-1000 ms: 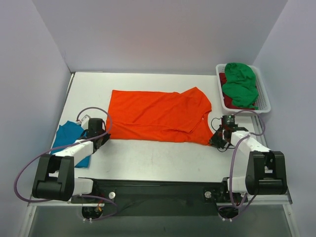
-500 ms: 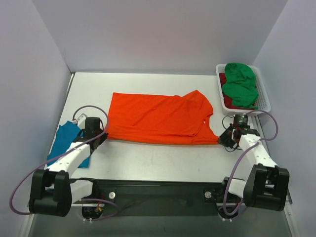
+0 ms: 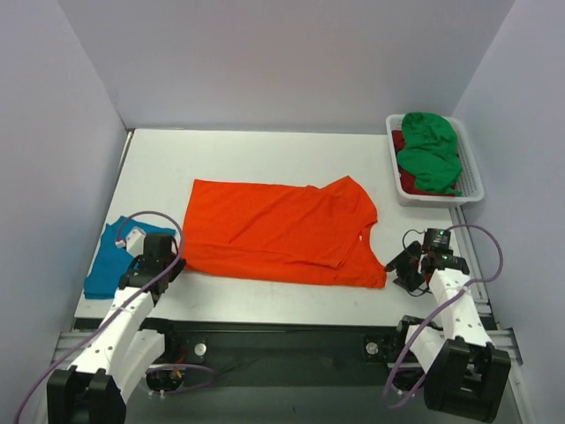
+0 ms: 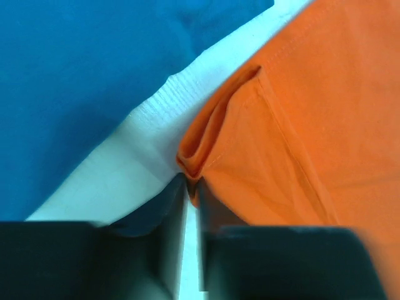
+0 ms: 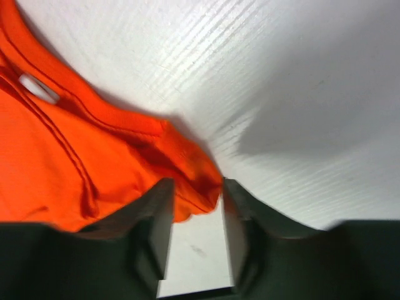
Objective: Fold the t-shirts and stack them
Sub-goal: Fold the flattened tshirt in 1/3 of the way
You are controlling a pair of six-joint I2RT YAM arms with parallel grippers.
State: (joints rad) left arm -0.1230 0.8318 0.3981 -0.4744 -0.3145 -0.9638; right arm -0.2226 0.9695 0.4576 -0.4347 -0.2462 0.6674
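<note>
The orange t-shirt (image 3: 278, 231) lay spread across the middle of the worktop (image 3: 265, 159), its collar toward 3 o'clock and its hem toward 9 o'clock, with a few soft creases running along its length.

My left tool (image 3: 174, 264) sat low at the shirt's 8 o'clock corner. From the left wrist, its fingers (image 4: 172, 206) stood only a narrow slit apart, with white worktop showing through the slit. The folded corner of orange cloth was bunched right at their tips rather than between them, so the tool was slightly open and gripping nothing. Just beside that arm, at 9 o'clock, the teal t-shirt (image 3: 110, 261) lay flat near the worktop's edge, a strip of bare white between it and the orange one.

My right tool (image 3: 395, 265) was at the shirt's 4 o'clock corner, near the collar. Its fingers (image 5: 156, 219) were plainly parted, and a rumpled edge of orange cloth lay loose in the mouth between them.

At 2 o'clock stood the white basket (image 3: 472, 181), holding the green t-shirt (image 3: 430, 150) heaped on top of a dark red t-shirt (image 3: 399, 141).
</note>
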